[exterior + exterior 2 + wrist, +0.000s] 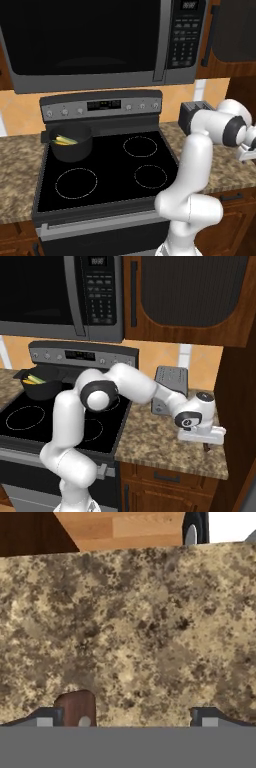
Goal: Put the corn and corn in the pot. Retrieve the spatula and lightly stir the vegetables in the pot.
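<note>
Left base view: arm (197,165) nearest; pot (71,142) on the stove's (107,170) back-left ring, both cobs (64,140) inside, ready for stirring. 
Right base view: gripper (206,446) low over the counter's (165,443) right edge. 
Hand view: jaws wide apart, brown handle (76,708), likely the spatula's, beside one finger.

Arm's reaching way out to its right, elbow bent up high and forearm sloping down over the counter (165,441) near its right front corner. The gripper (206,445) points straight down, low over the surface, jaws spread wide, the brown handle's end between them, close to one finger.
</note>
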